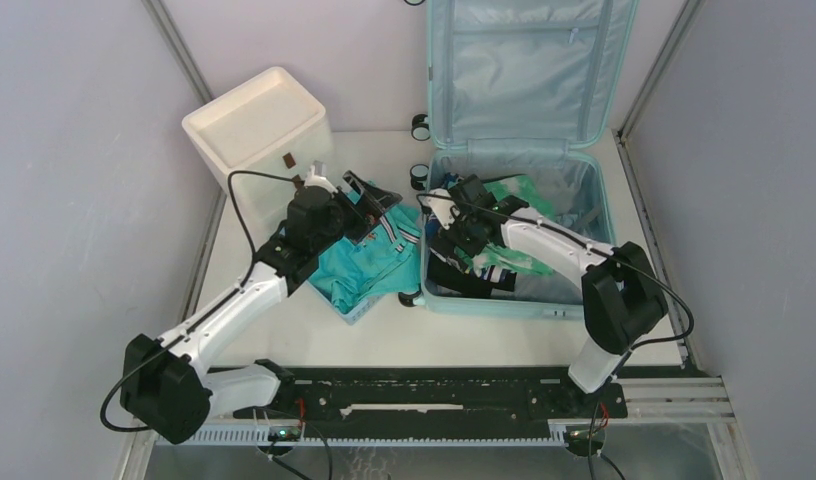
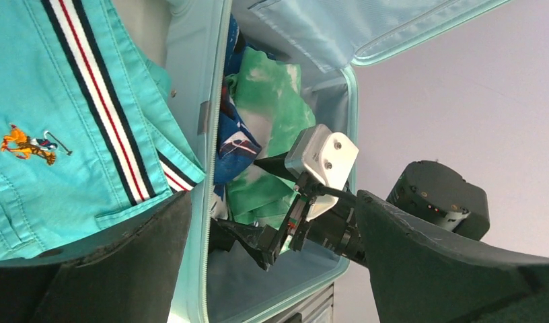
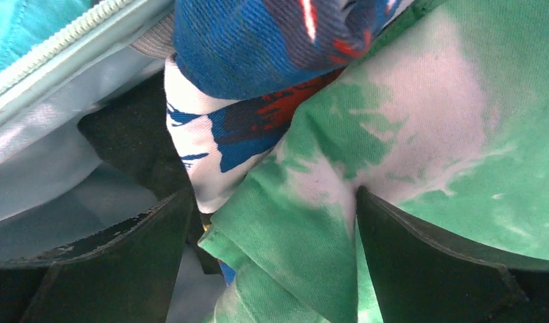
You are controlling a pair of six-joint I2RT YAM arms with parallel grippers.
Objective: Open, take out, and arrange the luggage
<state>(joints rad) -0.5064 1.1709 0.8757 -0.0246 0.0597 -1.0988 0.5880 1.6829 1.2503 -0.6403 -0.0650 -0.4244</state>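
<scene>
Okay, the luggage (image 1: 524, 90) lies open on the counter (image 1: 314, 340), out toward 2 o'clock from the arm bases, with its lid standing upright at 12 o'clock and the pale lining showing. Inside the shell, on the 9 o'clock side, the right claw (image 3: 272, 202) hangs low with its fingers spread wide and nothing gripped. A green-and-white mottled cloth (image 3: 426, 134) bunches up between the fingers. A blue, white and red patterned cloth (image 3: 258, 47) is crumpled right against it, at 11 o'clock in the wrist view. Over at 9 o'clock of the shell, the left claw (image 2: 272, 202) is wide too, empty, poised over a teal shirt (image 2: 70, 101) with a striped placket. That shirt is heaped in a blue basket (image 1: 356, 312) just beside the shell. A white box (image 1: 254, 115) stands at 10 o'clock on the counter.
</scene>
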